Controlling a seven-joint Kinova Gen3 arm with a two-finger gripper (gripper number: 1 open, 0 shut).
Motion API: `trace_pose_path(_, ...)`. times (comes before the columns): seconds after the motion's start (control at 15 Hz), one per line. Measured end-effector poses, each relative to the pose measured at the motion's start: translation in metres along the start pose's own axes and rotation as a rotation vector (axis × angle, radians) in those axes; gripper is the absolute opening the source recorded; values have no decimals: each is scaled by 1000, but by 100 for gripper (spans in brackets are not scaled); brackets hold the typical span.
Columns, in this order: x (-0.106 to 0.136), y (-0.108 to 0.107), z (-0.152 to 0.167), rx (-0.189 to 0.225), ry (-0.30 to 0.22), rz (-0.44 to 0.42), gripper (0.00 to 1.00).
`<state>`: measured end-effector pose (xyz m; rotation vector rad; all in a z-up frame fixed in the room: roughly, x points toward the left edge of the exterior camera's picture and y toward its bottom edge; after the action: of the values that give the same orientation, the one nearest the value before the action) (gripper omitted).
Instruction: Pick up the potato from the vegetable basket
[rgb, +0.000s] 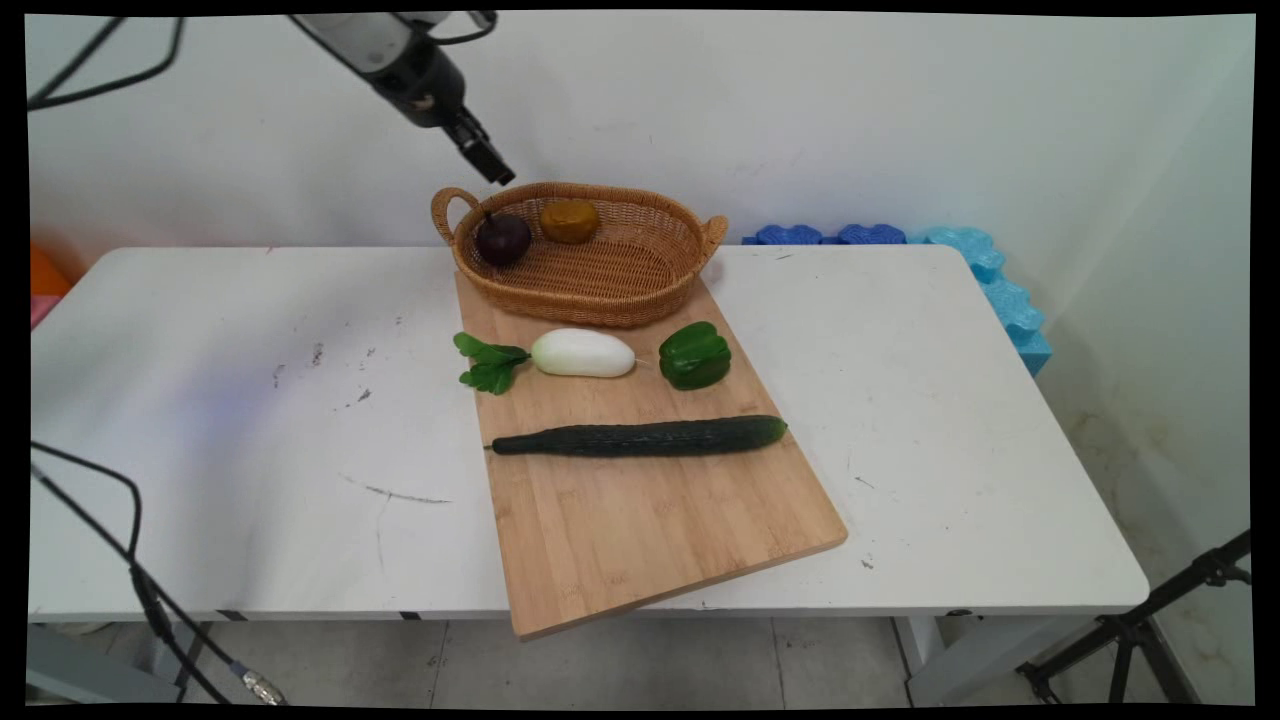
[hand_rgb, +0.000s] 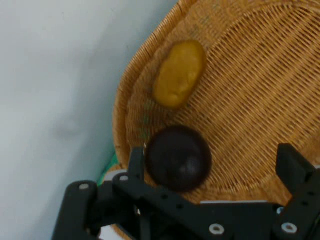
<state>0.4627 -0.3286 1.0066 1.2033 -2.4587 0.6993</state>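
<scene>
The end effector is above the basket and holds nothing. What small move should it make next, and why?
Probably a short move down into the basket. The end effector is open and empty above the basket, and the dark purple ball and yellow-brown piece already lie inside, while the radish, pepper and cucumber rest on the board.

Soft, even indoor light, bright across the scene, with no hard glare.
The white table and the wall are lit evenly. Shadows are faint and short: a thin dark line runs under the cucumber on the cutting board, and a soft shade hugs the foot of the wicker basket. In the hand view the dark purple round fruit carries a dull sheen, perhaps from an overhead lamp, and the gripper reads as flat black.
</scene>
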Motion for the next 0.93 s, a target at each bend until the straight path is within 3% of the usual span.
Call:
trace_pose_path(0.4, 34, -13, 61, 13, -34, -13, 100)
trace_pose_path(0.93, 53, -18, 137, -45, -92, 91, 100)
